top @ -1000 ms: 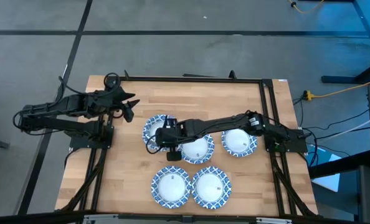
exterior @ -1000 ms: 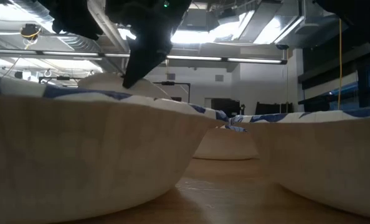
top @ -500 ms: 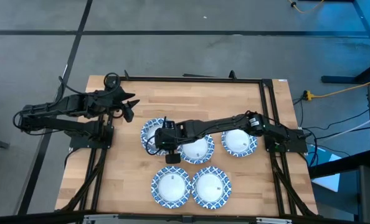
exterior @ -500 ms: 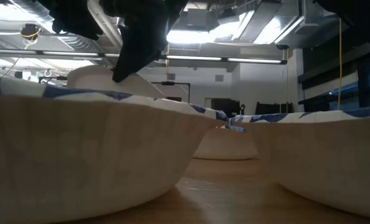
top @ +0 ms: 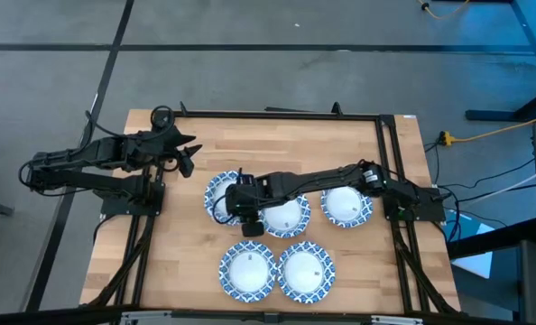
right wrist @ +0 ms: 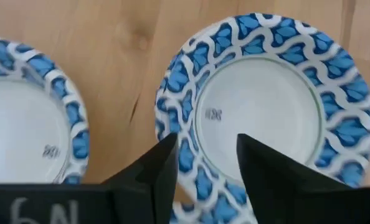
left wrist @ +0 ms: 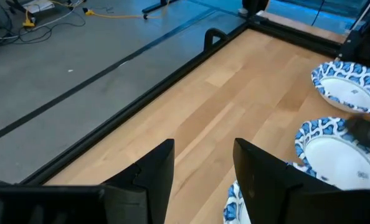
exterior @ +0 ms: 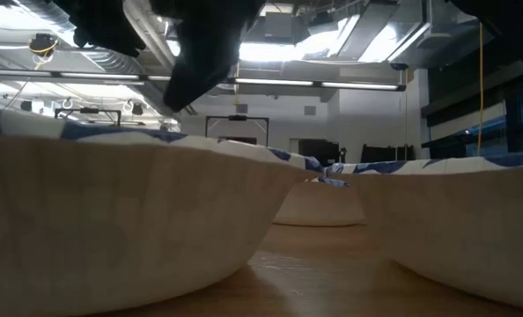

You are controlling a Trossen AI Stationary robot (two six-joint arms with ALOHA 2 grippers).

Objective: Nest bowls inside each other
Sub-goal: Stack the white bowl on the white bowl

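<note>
Your right gripper (top: pixel 242 200) hangs over the bowl (top: pixel 223 190) at the table's (top: pixel 295 144) middle left, fingers (right wrist: pixel 263 171) parted and holding nothing. Four more bowls lie just beside it. Your left gripper (top: pixel 185 152) waits at the far left, fingers (left wrist: pixel 154 174) apart and empty.

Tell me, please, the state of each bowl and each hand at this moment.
Left hand, open, empty, near the table's left edge.
Right hand, open, fingers above a bowl.
Far-left bowl, upright, under the right hand.
Centre bowl, upright.
Right bowl, upright, untouched.
Front-left bowl, upright, untouched.
Front-right bowl, upright, untouched.
</note>
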